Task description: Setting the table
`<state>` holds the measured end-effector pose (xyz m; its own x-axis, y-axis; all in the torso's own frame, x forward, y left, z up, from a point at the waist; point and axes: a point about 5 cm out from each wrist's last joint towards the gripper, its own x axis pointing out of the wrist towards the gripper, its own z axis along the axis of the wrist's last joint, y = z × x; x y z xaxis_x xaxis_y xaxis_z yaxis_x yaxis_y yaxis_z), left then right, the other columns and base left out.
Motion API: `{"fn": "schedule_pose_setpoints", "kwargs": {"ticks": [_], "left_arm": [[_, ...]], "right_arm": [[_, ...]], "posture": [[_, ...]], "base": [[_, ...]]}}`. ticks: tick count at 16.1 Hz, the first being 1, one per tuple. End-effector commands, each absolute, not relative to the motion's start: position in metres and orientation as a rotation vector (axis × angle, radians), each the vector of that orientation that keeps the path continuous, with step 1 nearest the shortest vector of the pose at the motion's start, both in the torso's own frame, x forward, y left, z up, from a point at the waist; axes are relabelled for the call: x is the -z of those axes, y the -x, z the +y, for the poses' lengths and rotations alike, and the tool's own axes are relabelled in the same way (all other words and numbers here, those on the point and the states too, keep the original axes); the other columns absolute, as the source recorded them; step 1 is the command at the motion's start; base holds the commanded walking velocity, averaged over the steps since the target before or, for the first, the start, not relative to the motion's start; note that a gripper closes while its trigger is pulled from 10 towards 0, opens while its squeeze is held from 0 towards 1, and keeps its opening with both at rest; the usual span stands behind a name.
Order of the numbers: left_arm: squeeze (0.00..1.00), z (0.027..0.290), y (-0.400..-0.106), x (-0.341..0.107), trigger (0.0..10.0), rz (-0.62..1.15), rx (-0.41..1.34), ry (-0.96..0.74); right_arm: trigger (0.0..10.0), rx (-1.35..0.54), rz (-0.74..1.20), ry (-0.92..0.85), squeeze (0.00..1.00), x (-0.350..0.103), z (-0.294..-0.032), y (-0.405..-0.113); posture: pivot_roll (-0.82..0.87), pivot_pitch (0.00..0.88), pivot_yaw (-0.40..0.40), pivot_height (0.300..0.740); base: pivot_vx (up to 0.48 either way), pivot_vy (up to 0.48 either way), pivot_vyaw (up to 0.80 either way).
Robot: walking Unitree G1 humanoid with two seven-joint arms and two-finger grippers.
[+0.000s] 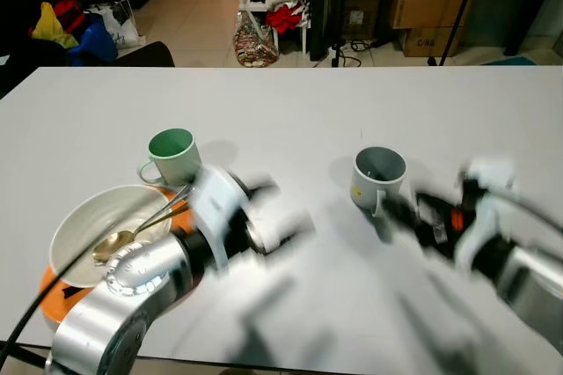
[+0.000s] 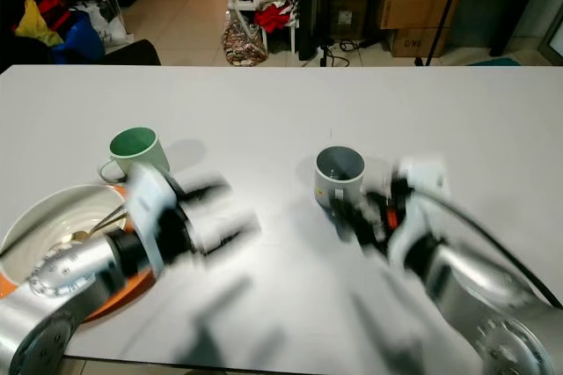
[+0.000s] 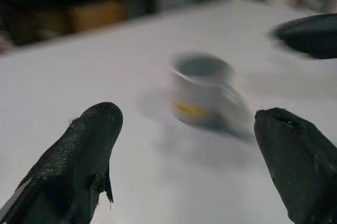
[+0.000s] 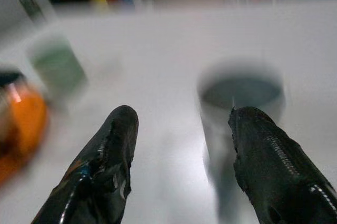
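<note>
A grey mug (image 1: 379,174) stands upright on the white table (image 1: 281,102), right of centre. A green mug (image 1: 171,150) stands to the left, behind a white bowl (image 1: 66,225) that sits on an orange plate (image 1: 48,287). A gold spoon (image 1: 114,243) leans in the bowl. My left gripper (image 1: 281,225) is motion-blurred just right of the bowl and is open, with the grey mug (image 3: 202,90) ahead of its fingers. My right gripper (image 1: 400,216) is blurred close beside the grey mug (image 4: 242,103), open and holding nothing.
The table's near edge runs just below both arms. Beyond the far edge, cardboard boxes (image 1: 422,14), a white rack with clothes (image 1: 277,1) and colourful bags (image 1: 75,27) sit on the floor. A black cable (image 1: 26,313) hangs by my left arm.
</note>
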<state>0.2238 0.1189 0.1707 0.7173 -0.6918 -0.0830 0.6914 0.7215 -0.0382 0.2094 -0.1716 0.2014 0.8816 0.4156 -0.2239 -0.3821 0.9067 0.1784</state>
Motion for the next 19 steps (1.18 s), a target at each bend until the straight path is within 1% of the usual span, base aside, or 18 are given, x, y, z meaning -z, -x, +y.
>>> {"fn": "schedule_pose_setpoints", "kwargs": {"ticks": [1,3,4,7,9,11,15,19], "left_arm": [[0.0,0.131,-0.23,-0.176,10.0,0.06,0.627,-0.01],[0.0,0.129,-0.227,-0.179,10.0,0.035,0.57,-0.04],[0.0,0.129,-0.225,-0.179,10.0,0.03,0.548,-0.061],[0.0,0.125,-0.228,-0.197,10.0,-0.042,0.505,-0.099],[0.0,0.125,-0.234,-0.204,10.0,-0.064,0.478,-0.076],[0.0,0.133,-0.235,-0.197,10.0,-0.044,0.412,-0.072],[0.0,0.135,-0.236,-0.194,10.0,-0.03,0.368,-0.069],[0.0,0.136,-0.234,-0.194,10.0,-0.032,0.361,-0.066]], "right_arm": [[10.0,-0.435,0.153,-0.102,1.0,-0.213,-0.16,-0.209],[10.0,-0.402,0.084,-0.143,1.0,-0.212,-0.148,-0.206],[10.0,-0.396,0.071,-0.127,1.0,-0.211,-0.145,-0.205],[10.0,-0.367,0.016,-0.13,1.0,-0.214,-0.143,-0.209],[10.0,-0.346,-0.001,-0.137,1.0,-0.214,-0.144,-0.21],[10.0,-0.331,-0.011,-0.132,1.0,-0.212,-0.144,-0.21],[10.0,-0.342,-0.003,-0.136,1.0,-0.208,-0.141,-0.209],[10.0,-0.354,-0.002,-0.146,1.0,-0.206,-0.138,-0.211]], "posture": [[0.08,0.0,0.097,0.74],[0.09,0.0,0.086,0.74],[0.09,0.0,0.085,0.74],[0.09,0.0,0.081,0.74],[0.09,0.0,0.083,0.74],[0.09,0.0,0.094,0.74],[0.09,0.0,0.086,0.74],[0.1,0.0,0.076,0.74]], "base": [[0.0,0.0,0.8],[0.0,0.0,0.8],[0.0,0.0,0.8],[0.0,0.0,0.8],[0.0,0.0,0.8],[0.0,0.0,0.8],[0.0,0.0,0.8],[0.0,0.0,0.8]]}}
